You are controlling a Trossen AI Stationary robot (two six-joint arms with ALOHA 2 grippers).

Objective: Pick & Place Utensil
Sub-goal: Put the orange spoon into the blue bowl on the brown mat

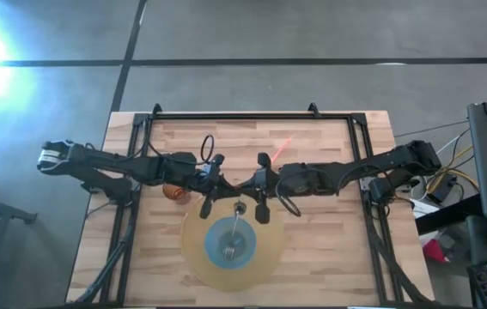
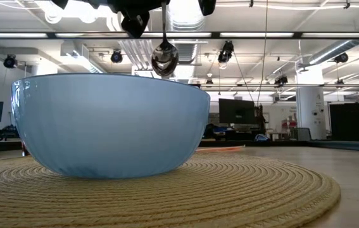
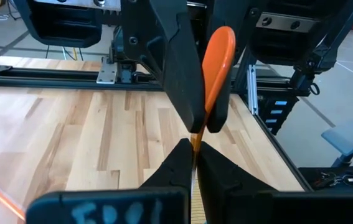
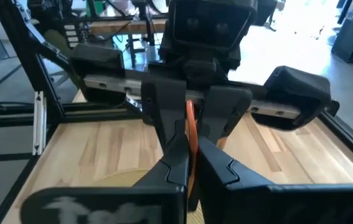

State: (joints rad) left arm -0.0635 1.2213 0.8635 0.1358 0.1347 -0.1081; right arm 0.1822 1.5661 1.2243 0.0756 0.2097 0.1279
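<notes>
A spoon with an orange handle (image 3: 216, 62) and a metal bowl end (image 2: 164, 57) hangs upright over the table's middle, above a blue bowl (image 2: 106, 123). The bowl stands on a round woven mat (image 2: 242, 190), and a metal fork (image 1: 229, 247) lies inside it. My left gripper (image 3: 195, 155) and my right gripper (image 4: 190, 163) face each other over the mat's far edge. Both are shut on the spoon's handle. In the high view they meet at the centre, the left gripper (image 1: 217, 183) beside the right gripper (image 1: 258, 184). My left gripper pinches the narrow orange part of the handle (image 3: 194, 140) between its two fingers. It comes in nearly level from the table's left, fingers across the handle. The spoon hangs upright, clear of the bowl. My right gripper pinches the orange handle (image 4: 191, 140) between its two fingers. It comes in nearly level from the table's right, fingers across the handle. The spoon's metal end (image 2: 164, 57) hangs below, clear of the bowl.
A black metal frame (image 1: 243, 116) runs along the far edge and down both sides of the wooden table. A small brown object (image 1: 172, 192) sits under the left arm. Bare wood lies on either side of the mat.
</notes>
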